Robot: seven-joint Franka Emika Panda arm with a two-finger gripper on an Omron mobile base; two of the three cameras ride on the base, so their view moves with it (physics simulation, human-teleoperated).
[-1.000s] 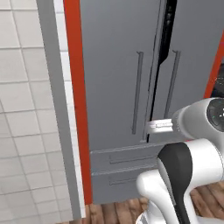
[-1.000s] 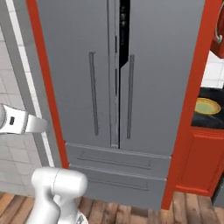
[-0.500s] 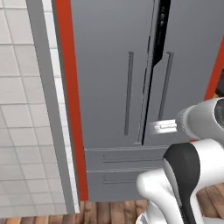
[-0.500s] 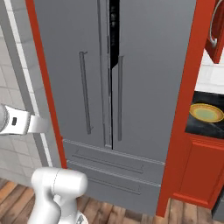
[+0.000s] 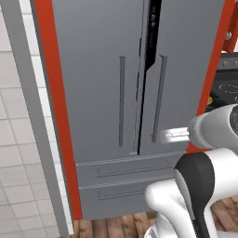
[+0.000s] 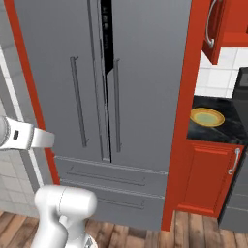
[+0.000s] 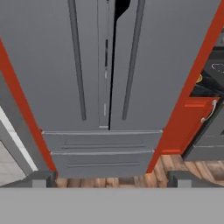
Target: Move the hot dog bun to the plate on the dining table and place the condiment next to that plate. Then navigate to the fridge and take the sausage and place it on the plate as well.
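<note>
Your gripper (image 7: 109, 179) stands spread wide and empty, fingertips (image 7: 41, 179) at the bottom corners of the hand view, aimed level at the fridge (image 7: 105, 65). It hangs well short of the doors, not touching anything.

Fridge: right door shut, black control panel showing near the top; left door shut; two drawers (image 7: 103, 151) below, closed. Two long bar handles flank the seam; right handle (image 7: 131, 57) sits on the right door.

Sausage: not seen, judged to be behind the doors.

A yellow plate (image 6: 207, 116) rests on the black counter right of the fridge.

Step in hand, as judged: open the fridge. Come square to the right handle at mid-height, straddle the bar with both fingers, then close. Pull along the door's swing arc, not straight back, so the bar won't slip.
</note>
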